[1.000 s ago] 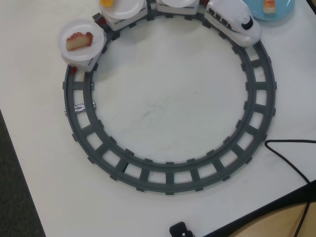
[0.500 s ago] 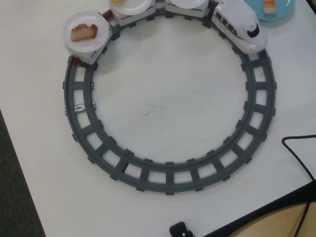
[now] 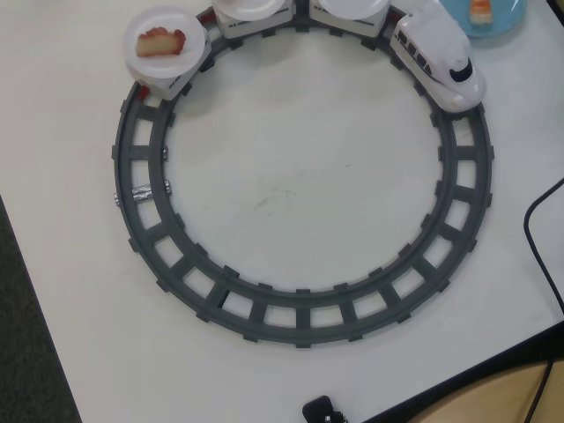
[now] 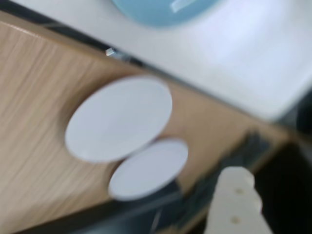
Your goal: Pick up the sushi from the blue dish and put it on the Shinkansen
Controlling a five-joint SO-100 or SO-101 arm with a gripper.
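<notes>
From above, my bench (image 3: 291, 194) is a pale white surface with faint scuffs near the middle, and a dark grey ring of track (image 3: 300, 313) fills most of the frame. A dark floor strip runs down the lower left edge, light wood shows at the lower right corner, and a black cable (image 3: 539, 238) curls in from the right edge.

The Shinkansen (image 3: 438, 60) sits on the track at the upper right, nose pointing down the frame, its cars trailing left along the top edge. The last car, at upper left, carries a white plate (image 3: 141, 35) with a pink-red and cream piece (image 3: 161, 41) on it.

The blue dish (image 3: 507, 22) peeks in at the top right corner, just beside the train, and the sushi (image 3: 480, 11) lies on it, orange and striped, partly cut by the frame edge.

Through my wrist camera everything is blurred: blue dish (image 4: 161, 12) at the top on white bench, a wood-grain surface (image 4: 34, 112) below it, and two white discs (image 4: 119, 119) touching each other on that wood. One pale finger (image 4: 233, 202) of my jaws shows at the bottom right; whether the jaws are apart or together, I cannot tell.
</notes>
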